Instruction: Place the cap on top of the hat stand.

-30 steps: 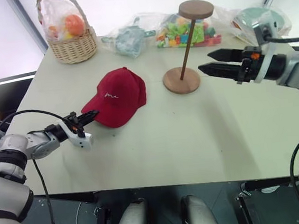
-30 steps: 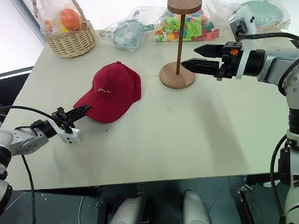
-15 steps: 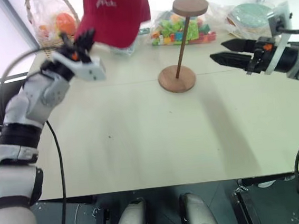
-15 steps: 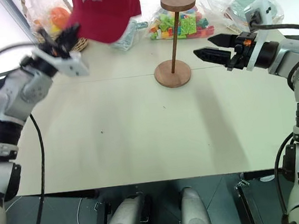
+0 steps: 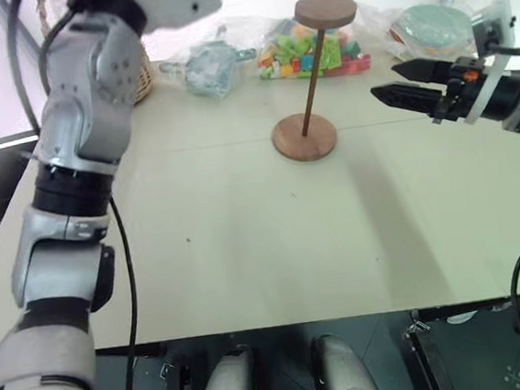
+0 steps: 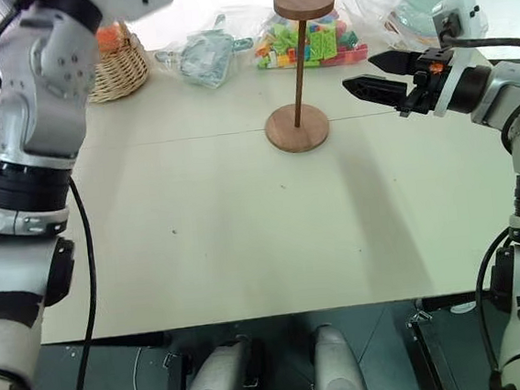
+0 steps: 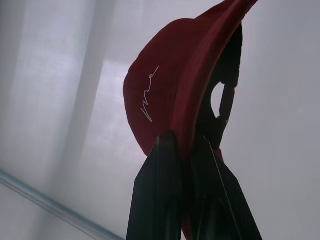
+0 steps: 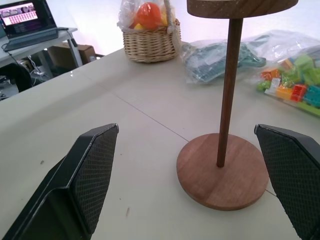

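Holding cap [image 7: 165, 95] by brim, left gripper [image 7: 186, 150] clamped; my right gripper [image 8: 192, 170] agape at stand's 3 o'clock. I'd centre crown over hat stand [image 5: 304, 108] disc, lower slowly.

caps: one, dark red cap [image 7: 170, 95]
hat stands: one, wooden hat stand [image 5: 310, 89]
baskets: one, wicker basket [image 6: 119, 66]
clear bags on the table: four; one in the basket, one with a teal item [image 5: 206, 66], one with coloured blocks [image 5: 302, 53], one with a pale green dish [image 5: 433, 26]
tables: one, table [image 5: 274, 240]
laptops: one, laptop [image 8: 25, 20]
grippers: two, left gripper [image 7: 185, 150] and right gripper [image 5: 401, 84]
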Robot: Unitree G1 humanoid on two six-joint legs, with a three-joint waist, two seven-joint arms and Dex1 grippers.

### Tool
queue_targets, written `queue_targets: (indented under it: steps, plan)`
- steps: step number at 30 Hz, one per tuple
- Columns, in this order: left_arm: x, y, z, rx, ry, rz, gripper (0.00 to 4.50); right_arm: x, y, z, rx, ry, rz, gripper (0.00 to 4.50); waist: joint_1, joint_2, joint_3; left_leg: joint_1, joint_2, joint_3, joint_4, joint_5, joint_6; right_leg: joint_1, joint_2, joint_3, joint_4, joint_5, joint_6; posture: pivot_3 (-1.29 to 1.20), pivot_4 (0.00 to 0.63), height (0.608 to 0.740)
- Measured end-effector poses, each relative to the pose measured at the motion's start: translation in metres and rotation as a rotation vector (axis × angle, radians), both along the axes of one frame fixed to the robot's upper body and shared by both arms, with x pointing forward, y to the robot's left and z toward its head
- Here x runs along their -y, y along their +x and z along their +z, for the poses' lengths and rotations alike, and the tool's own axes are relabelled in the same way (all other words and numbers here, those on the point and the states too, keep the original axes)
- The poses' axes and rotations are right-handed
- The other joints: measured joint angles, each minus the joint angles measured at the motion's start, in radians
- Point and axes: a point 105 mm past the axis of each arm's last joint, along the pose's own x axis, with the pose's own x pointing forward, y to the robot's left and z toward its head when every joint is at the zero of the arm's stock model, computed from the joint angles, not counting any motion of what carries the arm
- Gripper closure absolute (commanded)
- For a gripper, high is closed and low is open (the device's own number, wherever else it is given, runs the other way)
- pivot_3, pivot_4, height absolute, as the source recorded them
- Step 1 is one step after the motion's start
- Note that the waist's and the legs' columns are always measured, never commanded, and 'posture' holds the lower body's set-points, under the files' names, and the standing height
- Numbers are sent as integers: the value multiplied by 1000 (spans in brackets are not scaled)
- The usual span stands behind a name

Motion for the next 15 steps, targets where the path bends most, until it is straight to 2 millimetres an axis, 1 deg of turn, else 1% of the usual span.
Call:
queue_targets:
  steps: [2,5,9,11,15]
  plan:
    - [9,7,-10,-64,-42,-12,4465,-1,2,-1,0,6,0,0,1,0,0,0,0,0,1,0,0,0,0,0,0,0,0,0,150,740]
    - [25,12,-24,-125,-44,-20,4465,-1,3,-2,-1,6,-4,0,1,0,0,0,0,0,1,0,0,0,0,0,0,0,0,0,150,740]
    - [47,8,-31,-133,-25,-53,4465,2,2,-1,7,-5,-12,0,1,0,0,0,0,0,0,0,0,0,0,0,0,0,0,0,150,740]
    - [57,7,-35,-145,-14,-80,4465,8,0,2,19,-27,-31,0,3,0,0,0,0,0,0,0,0,0,0,0,0,0,0,0,150,740]
    - [73,7,-48,-178,20,-118,4465,25,-6,11,28,-55,-65,0,2,0,0,0,0,0,0,0,0,0,0,0,-1,0,0,0,150,740]
